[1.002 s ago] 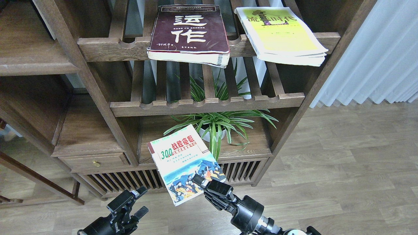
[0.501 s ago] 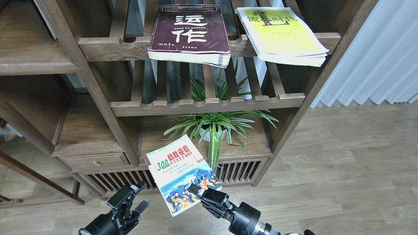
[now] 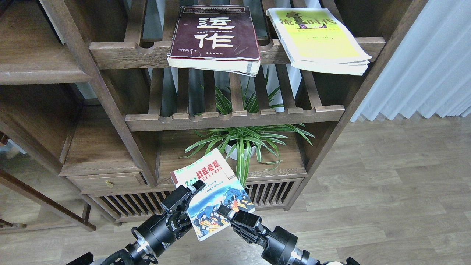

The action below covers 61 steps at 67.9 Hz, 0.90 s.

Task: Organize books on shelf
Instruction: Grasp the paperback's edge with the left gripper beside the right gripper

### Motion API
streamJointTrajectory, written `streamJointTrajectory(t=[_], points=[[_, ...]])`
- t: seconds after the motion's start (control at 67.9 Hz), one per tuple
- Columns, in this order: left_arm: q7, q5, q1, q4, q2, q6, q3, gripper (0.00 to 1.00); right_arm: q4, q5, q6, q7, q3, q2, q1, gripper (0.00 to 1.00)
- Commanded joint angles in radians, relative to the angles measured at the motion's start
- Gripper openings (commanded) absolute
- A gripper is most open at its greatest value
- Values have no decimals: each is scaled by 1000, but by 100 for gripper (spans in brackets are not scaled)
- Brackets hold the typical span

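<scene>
Reaching up from the bottom edge of the view, the left claw [image 3: 187,195] lies against the left edge of the white book [image 3: 211,195], its fingers spread around that edge; whether they actually press the cover cannot be told. The white book is held in the air in front of the bookcase's low slatted base, tilted, its red title uppermost and its blue crowd picture below. At the book's lower right corner the right claw [image 3: 229,213] is closed on the cover, carrying the book.

Higher up, the maroon book [image 3: 215,35] lies flat on the top slatted rack [image 3: 125,51], its lower edge overhanging the notched front rail. To its right, apart from it, the yellow-green book [image 3: 318,36] rests on the same rack, also jutting past the rail. Below the second rack, a potted plant [image 3: 241,141] stands on the flat dark-brown shelf [image 3: 283,162], just behind the white book.
</scene>
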Motion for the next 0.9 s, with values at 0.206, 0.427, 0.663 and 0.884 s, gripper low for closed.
streamJointTrajectory(t=[0.206, 0.427, 0.663, 0.884], points=[[-5, 7, 8, 20, -34, 0, -21, 100, 0, 3, 0, -1, 4, 0, 1, 5], [-14, 5, 93, 2, -21, 0, -58, 100, -11, 71, 0, -1, 1, 0, 1, 4], [-15, 7, 172, -56, -15, 0, -118, 100, -37, 147, 0, -1, -7, 0, 1, 4], [-14, 7, 177, -66, -9, 0, -125, 100, -46, 161, 0, -1, -27, 0, 1, 4]])
